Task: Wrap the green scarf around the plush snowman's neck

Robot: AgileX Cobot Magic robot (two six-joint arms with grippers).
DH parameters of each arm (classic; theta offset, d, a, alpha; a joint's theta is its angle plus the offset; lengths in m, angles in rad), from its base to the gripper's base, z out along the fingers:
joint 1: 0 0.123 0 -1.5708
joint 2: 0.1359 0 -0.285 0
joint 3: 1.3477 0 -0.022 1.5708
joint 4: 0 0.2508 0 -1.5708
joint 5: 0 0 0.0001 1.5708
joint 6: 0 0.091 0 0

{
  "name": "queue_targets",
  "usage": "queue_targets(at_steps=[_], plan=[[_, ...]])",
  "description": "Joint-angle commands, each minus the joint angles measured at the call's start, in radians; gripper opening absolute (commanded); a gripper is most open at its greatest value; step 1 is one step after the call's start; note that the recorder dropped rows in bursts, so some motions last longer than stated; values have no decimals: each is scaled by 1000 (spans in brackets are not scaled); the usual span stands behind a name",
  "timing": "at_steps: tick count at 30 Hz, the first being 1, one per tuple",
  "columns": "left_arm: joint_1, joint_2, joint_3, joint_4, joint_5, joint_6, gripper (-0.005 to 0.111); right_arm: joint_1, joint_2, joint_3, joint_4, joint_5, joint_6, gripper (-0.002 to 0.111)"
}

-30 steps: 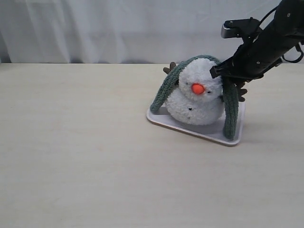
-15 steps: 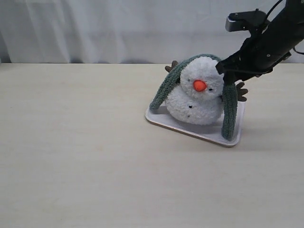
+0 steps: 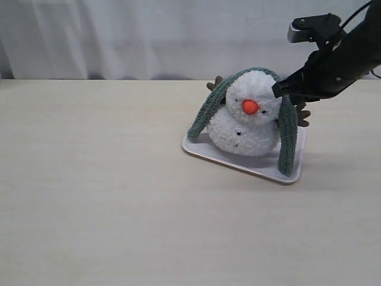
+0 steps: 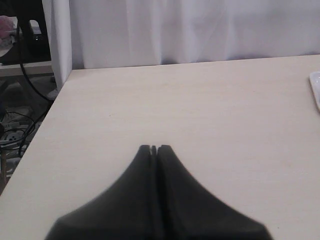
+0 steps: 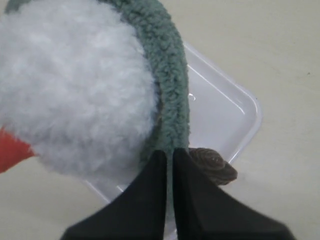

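Observation:
The plush snowman (image 3: 245,122) sits on a white tray (image 3: 238,161), orange nose facing front. The green scarf (image 3: 289,137) is draped over the top of its head, not in the neck crease; one end hangs down each side to the tray. My right gripper (image 3: 278,90) is beside the head on the right, shut on the scarf's right-hand strand. In the right wrist view the jaws (image 5: 170,152) pinch the green scarf (image 5: 172,90) next to the fluffy head (image 5: 70,85) and a brown twig arm (image 5: 215,165). My left gripper (image 4: 154,148) is shut on nothing, over bare table.
The snowman's tray (image 5: 235,115) lies on a pale wooden table (image 3: 95,190), with a white curtain (image 3: 149,36) behind it. In the left wrist view the table's side edge (image 4: 50,110) borders cables on the floor, and the tray corner (image 4: 315,87) just shows.
My right gripper has gone from open to shut on the scarf's right strand and shifted slightly up and right. The snowman's head has tipped a little more upright.

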Motion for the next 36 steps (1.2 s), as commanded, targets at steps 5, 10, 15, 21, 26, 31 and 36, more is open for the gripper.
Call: queue_targets(at_steps=[5,10,15,21,26,31,36], plan=[[2,-3,3,-1,-9,-1,0,-3,-4,134,-4,-286,57,4],[2,-3,3,-1,-9,-1,0,-1,18,142,1,-276,59,4],[2,-3,3,-1,-9,-1,0,-1,72,142,25,-276,57,4],[2,-3,3,-1,-9,-1,0,-1,88,142,25,-271,57,4],[2,-3,3,-1,-7,-1,0,-1,56,140,25,-279,57,4],[2,-3,3,-1,-7,-1,0,-1,-28,140,25,-303,30,4],[2,-3,3,-1,-7,-1,0,-1,-117,140,25,-359,34,4]])
